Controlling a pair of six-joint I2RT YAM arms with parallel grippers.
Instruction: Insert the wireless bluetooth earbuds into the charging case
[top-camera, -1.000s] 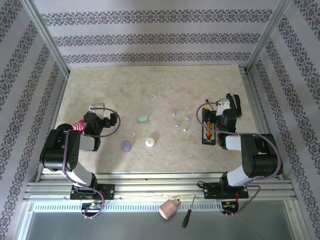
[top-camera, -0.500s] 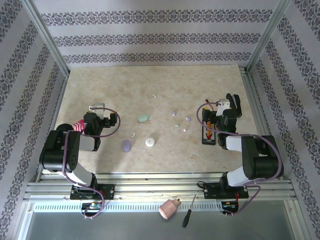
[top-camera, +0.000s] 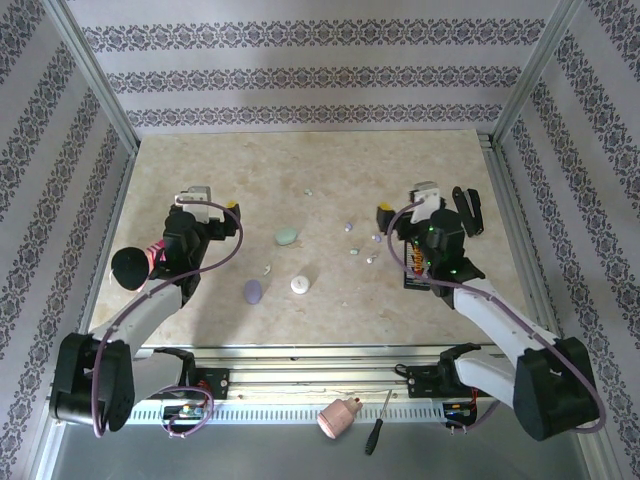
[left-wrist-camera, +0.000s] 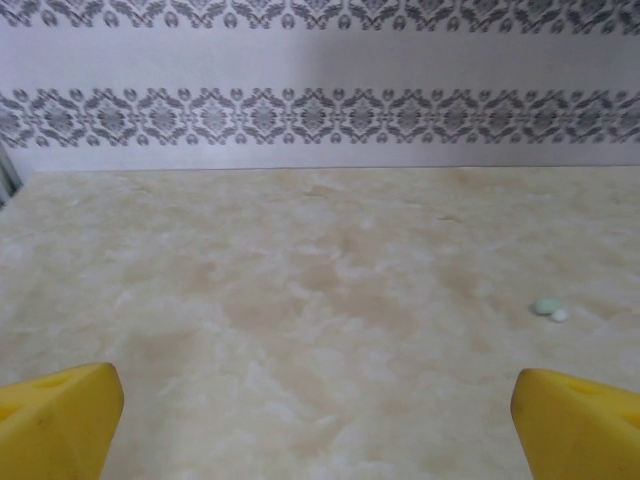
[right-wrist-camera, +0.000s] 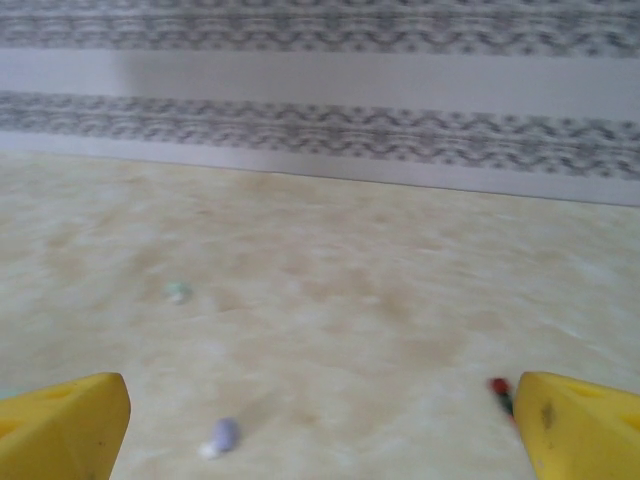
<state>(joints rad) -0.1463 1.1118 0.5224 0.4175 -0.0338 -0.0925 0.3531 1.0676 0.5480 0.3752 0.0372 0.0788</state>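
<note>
Three pebble-shaped charging cases lie mid-table: mint (top-camera: 287, 236), lilac (top-camera: 253, 291) and white (top-camera: 300, 285). Tiny earbuds are scattered around them: a mint one (top-camera: 308, 192) further back, lilac ones (top-camera: 348, 227) (top-camera: 377, 237), a mint one (top-camera: 354, 250) and white ones (top-camera: 370, 259) (top-camera: 267, 269). My left gripper (top-camera: 210, 203) hangs open left of the mint case, its yellow fingertips (left-wrist-camera: 60, 420) wide apart; a mint earbud (left-wrist-camera: 547, 306) lies ahead to its right. Over on the right, my other gripper (top-camera: 420, 200) is open too, with a lilac earbud (right-wrist-camera: 225, 434) just ahead of its left fingertip (right-wrist-camera: 60, 425).
A black rack of small tools (top-camera: 415, 265) lies under my right arm; its red tip (right-wrist-camera: 498, 385) shows beside my right finger. Patterned walls enclose the table (top-camera: 300, 160) on three sides. A pink drill chuck (top-camera: 338, 417) and a screwdriver (top-camera: 378, 432) lie on the front rail.
Both arms have lifted their grippers higher above the table. The right gripper has shifted left toward the lilac earbuds. Both stayed open; nothing on the table moved.
</note>
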